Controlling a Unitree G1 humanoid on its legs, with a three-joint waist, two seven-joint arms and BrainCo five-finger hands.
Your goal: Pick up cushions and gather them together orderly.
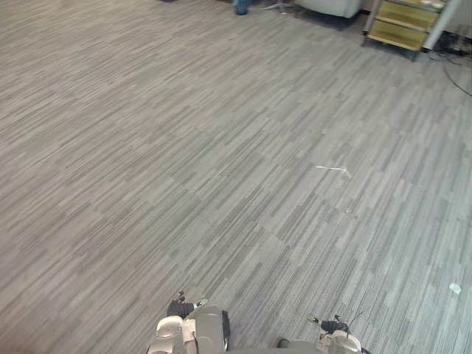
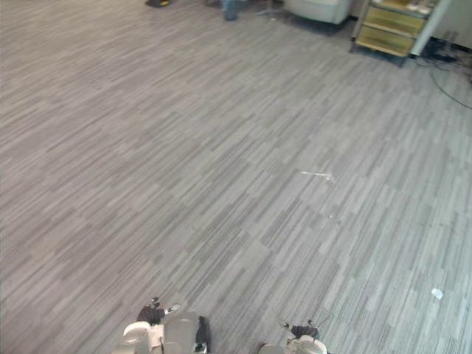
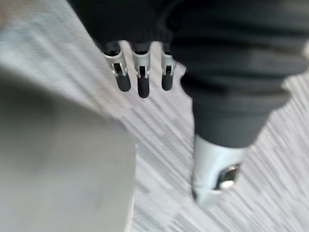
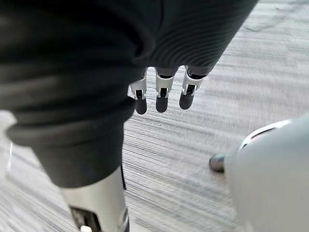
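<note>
Left hand point(image 3: 142, 79) and right hand point(image 4: 161, 94) hang slack, empty, far from the yellow drawer unit point(image 1: 402, 26); cushions likely soft, light: grasp an edge.

Grey striped carpet point(image 1: 184, 147) with a yellow-drawered cabinet point(image 1: 402, 26) far right, a thin white strip point(image 1: 332, 169) mid-floor, a white scrap point(image 1: 455, 288).

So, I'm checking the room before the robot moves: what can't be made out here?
Yellow shelf unit: cut by the left eye view's top edge.
Pale furniture: cut off there too; kind unclear.
White scrap and thin strip on the carpet: too small to identify.
Left hand, right hand: palms hidden by dark covers, wrist views.
</note>
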